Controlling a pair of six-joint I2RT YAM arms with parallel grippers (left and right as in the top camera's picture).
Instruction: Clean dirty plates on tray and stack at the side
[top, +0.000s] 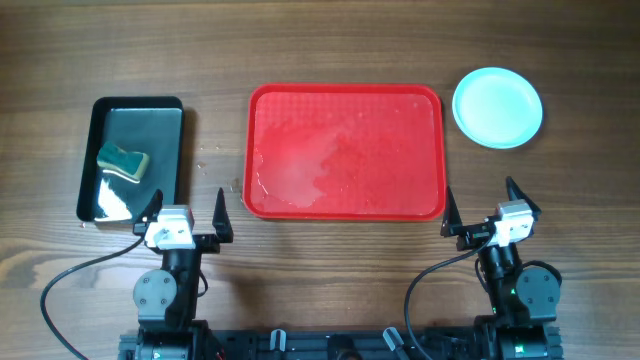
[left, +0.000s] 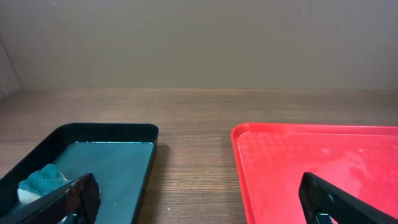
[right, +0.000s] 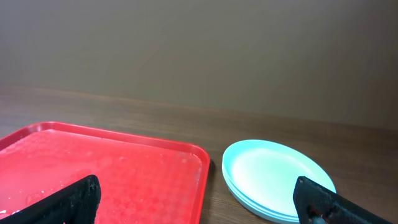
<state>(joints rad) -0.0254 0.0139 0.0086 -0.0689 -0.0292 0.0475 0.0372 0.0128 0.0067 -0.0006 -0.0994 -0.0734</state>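
The red tray lies in the middle of the table with wet, foamy smears and no plates on it; it also shows in the left wrist view and the right wrist view. The plates sit stacked on the table to the right of the tray, a pale aqua one on top; the stack also shows in the right wrist view. My left gripper is open and empty near the front edge, left of the tray. My right gripper is open and empty at the front right, below the stack.
A black tray with water stands at the left, holding a green sponge; both show in the left wrist view, the tray and the sponge. Small specks lie on the wood between the two trays.
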